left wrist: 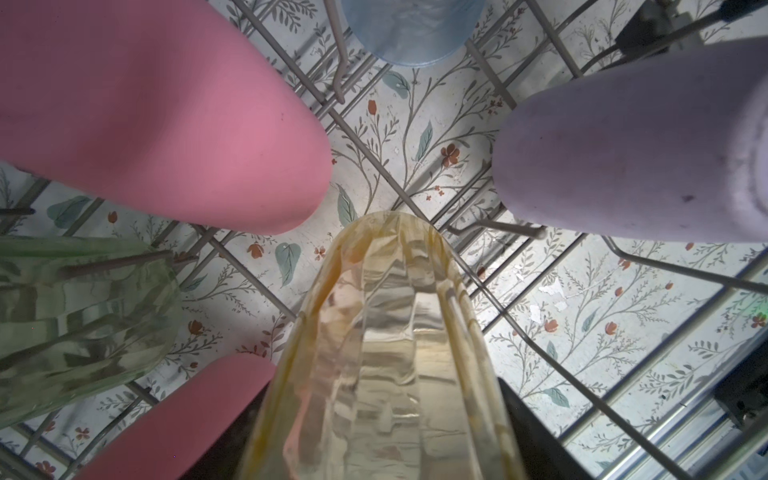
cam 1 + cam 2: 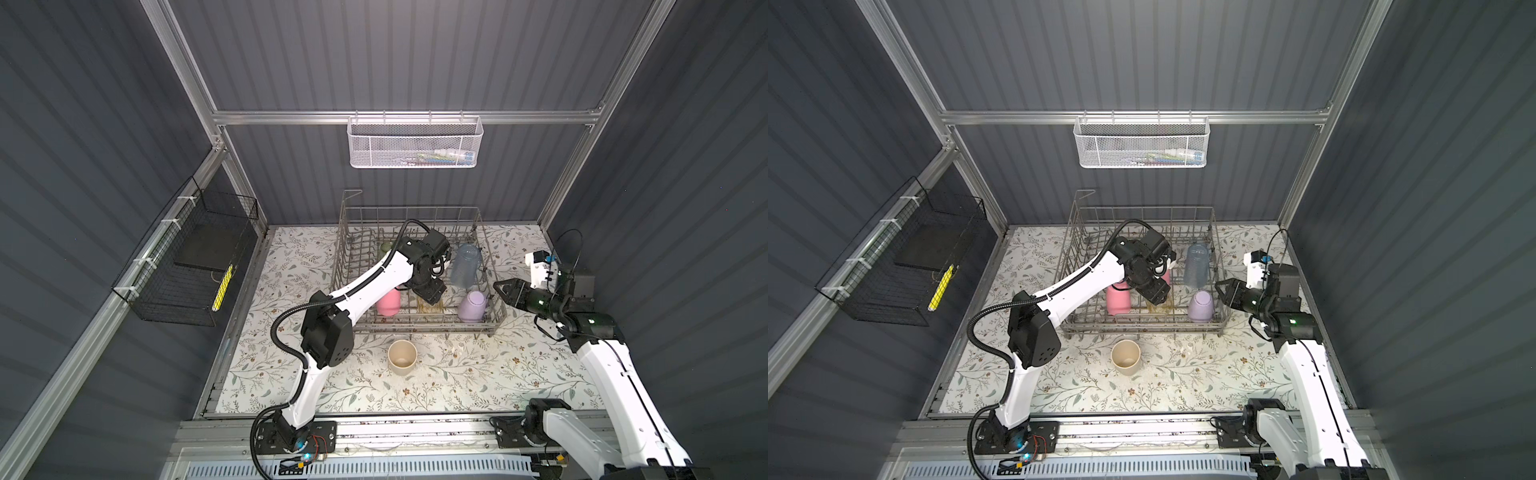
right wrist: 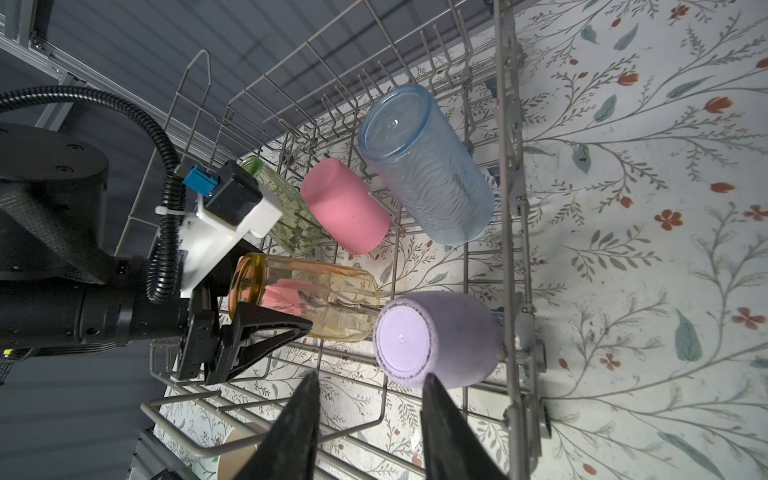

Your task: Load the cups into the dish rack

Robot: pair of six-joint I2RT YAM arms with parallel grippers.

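Left pincer (image 2: pixel 431 299) reaches down into the dish rack (image 2: pixel 419 328), jaws closed across the amber cup (image 3: pixel 316 299), which lies tilted on the wires on the side toward the tabletop's near edge. Right pincer (image 3: pixel 370 380) hovers just outside the rack's right side, near the lilac cup (image 2: pixel 472 305), jaws parted and empty. The rack stands toward the far edge of the tabletop (image 2: pixel 478 374). Also inside it, bottoms up: a pink cup (image 2: pixel 388 302), a second pink cup (image 3: pixel 345 212), a green cup (image 1: pixel 75 316), a grey-blue cup (image 2: pixel 466 266) and the lilac one. The beige cup (image 2: pixel 402 356) stands mouth up on the tabletop, between the rack and the near edge.
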